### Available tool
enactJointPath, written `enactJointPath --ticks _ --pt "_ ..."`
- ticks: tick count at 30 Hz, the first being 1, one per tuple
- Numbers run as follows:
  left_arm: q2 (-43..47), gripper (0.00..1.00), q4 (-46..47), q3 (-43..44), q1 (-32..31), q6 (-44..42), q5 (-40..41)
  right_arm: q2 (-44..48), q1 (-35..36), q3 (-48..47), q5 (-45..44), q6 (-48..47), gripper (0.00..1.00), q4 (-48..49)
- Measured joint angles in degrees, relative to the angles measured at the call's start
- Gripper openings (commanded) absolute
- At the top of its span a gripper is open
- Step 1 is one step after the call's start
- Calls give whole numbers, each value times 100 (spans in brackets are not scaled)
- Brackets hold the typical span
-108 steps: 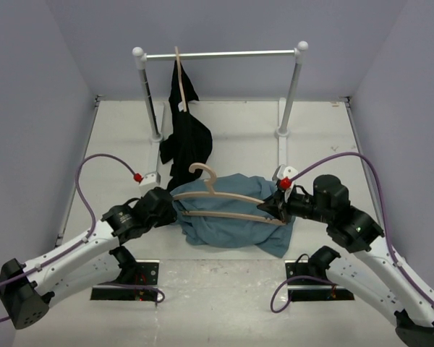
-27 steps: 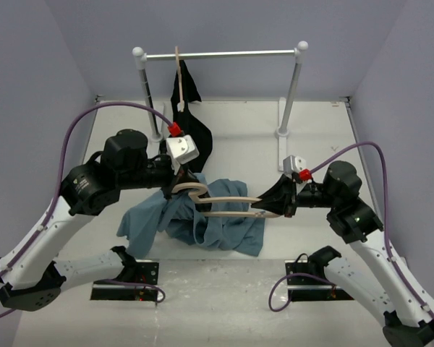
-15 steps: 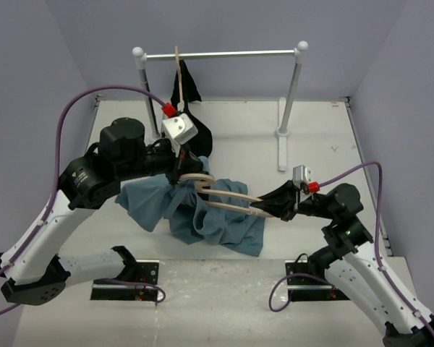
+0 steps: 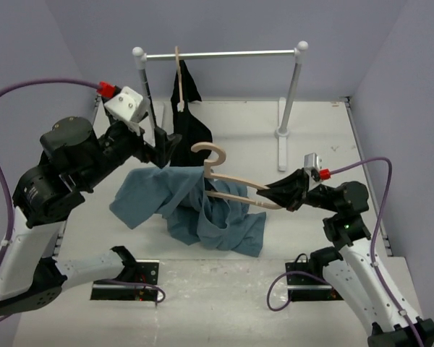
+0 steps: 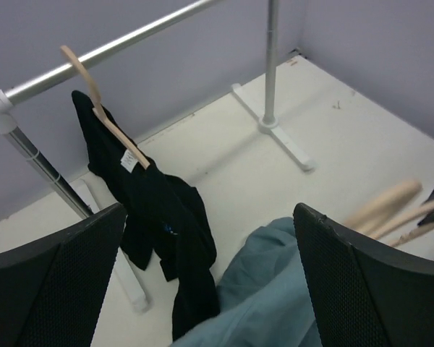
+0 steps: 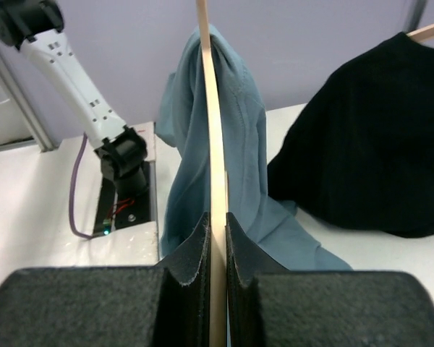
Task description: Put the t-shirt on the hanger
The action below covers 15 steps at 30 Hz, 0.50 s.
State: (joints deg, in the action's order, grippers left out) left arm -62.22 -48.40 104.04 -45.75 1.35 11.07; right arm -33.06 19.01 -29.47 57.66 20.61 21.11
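Observation:
The blue-grey t-shirt (image 4: 192, 213) hangs in crumpled folds over the left half of the tan wooden hanger (image 4: 228, 181), its lower part resting on the table. The hanger's hook (image 4: 213, 153) points up. My right gripper (image 4: 276, 194) is shut on the hanger's right end and holds it above the table. The right wrist view shows the hanger (image 6: 211, 123) edge-on between the pads (image 6: 192, 246), with the t-shirt (image 6: 239, 144) draped on both sides. My left gripper (image 4: 166, 148) stands wide open, raised up and to the left of the t-shirt. Its wrist view shows the t-shirt (image 5: 275, 289) below, apart from the fingers (image 5: 376, 282).
A white clothes rack (image 4: 224, 53) stands at the back, its left post (image 4: 148, 94) close to my left gripper. A black garment (image 4: 184, 123) hangs from it on another hanger (image 5: 94, 94). The rack's right foot (image 4: 282, 144) lies behind the right gripper.
My left gripper opened, let go at the hanger's hook end, and rose almost straight up. The right gripper tilted the hanger up, and the t-shirt now hangs from it.

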Motion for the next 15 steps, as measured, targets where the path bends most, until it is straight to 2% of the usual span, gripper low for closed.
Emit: enactJointPath --ticks 3,7,11,12,15 --pt "490 100 159 -622 -7 -450 -421 -184 -381 -258 357 207 0 75" --pt "1181 100 245 -1605 -7 -1266 -1561 -296 -795 -571 871 489 0 109" --pt "1368 100 260 -1996 -18 -1851 -2163 -379 -1110 -924 1358 692 0 196" --pt "1305 99 285 -2033 -17 -1947 -2192 -410 -1147 -1012 1494 730 0 233" --pt "977 85 292 -2109 -16 -2154 -2376 -523 -1178 -1227 1821 818 0 291"
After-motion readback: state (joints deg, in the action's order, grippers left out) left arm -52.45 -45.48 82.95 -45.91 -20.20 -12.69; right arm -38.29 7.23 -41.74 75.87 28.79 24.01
